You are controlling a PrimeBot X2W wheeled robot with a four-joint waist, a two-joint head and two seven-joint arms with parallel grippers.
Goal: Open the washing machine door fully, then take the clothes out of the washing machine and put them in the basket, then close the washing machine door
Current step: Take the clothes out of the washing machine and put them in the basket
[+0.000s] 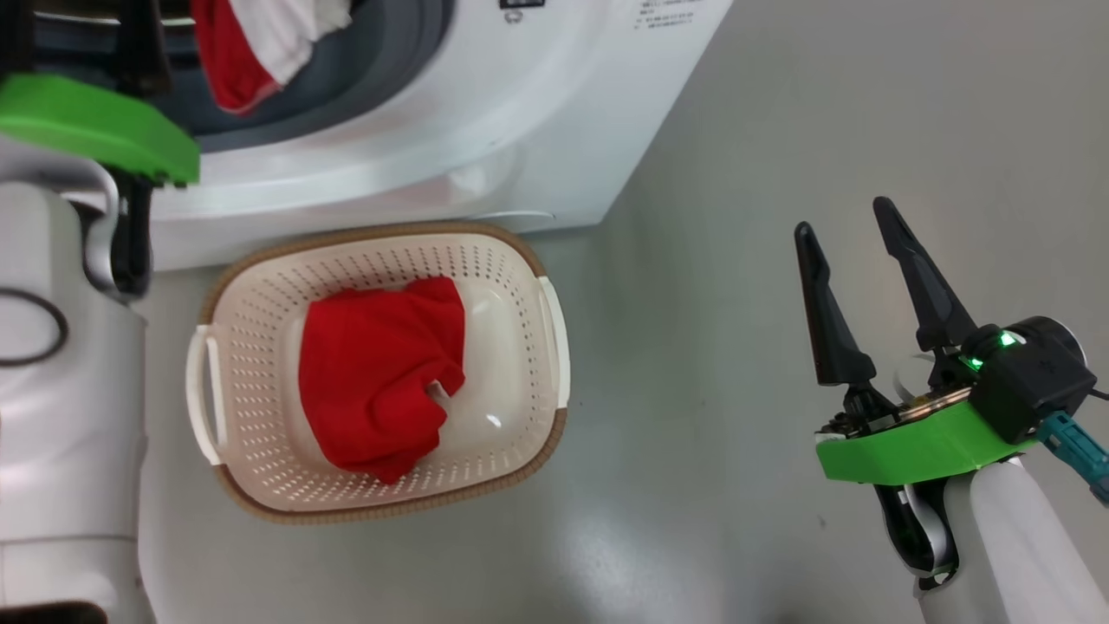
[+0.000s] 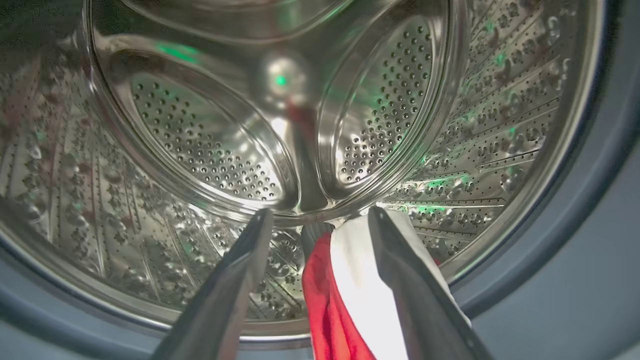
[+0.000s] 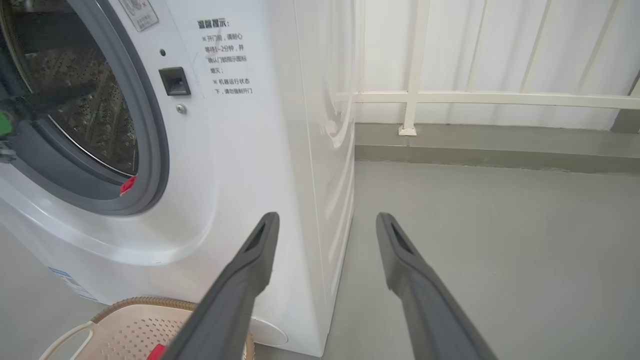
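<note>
Left wrist view: your left gripper (image 2: 320,212) is spread wide at the perforated steel drum (image 2: 200,150), soft red-white clothes (image 2: 350,280) draped between its jaws, unpinched. Right gripper (image 1: 842,217) likewise spread, empty.

Grey floor (image 1: 736,433), basket (image 1: 260,347) perhaps touching washing machine (image 1: 537,104)

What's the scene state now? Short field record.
washing machine: mouth open, steel drum in view
red-and-white garment: hanging over the drum's lip
basket: on the floor in front of the machine
red garment: lying in the basket
left gripper: open at the drum mouth, red-and-white garment partly between its fingers, not clamped
right gripper: open, empty, above the floor right of the basket
</note>
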